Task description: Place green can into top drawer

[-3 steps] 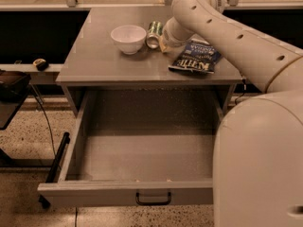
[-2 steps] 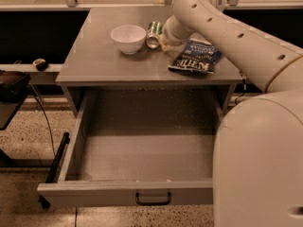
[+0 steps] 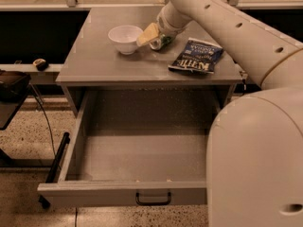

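The green can (image 3: 165, 41) is on the grey cabinet top (image 3: 104, 56), just right of the white bowl, and only a sliver of green shows under the wrist. My gripper (image 3: 152, 36) is above the can, between the bowl and the chip bag. The top drawer (image 3: 118, 193) is pulled fully open below the cabinet top, its grey floor bare, with a small dark handle (image 3: 153, 198) at the front centre.
A white bowl (image 3: 125, 38) stands close to the left of the gripper. A blue chip bag (image 3: 196, 56) lies to its right. My white arm and body (image 3: 255, 160) cover the drawer's right side. A dark object (image 3: 12, 91) stands at the far left.
The gripper has opened and moved up above the green can, which stood in plain view beside the bowl before and is now mostly covered.
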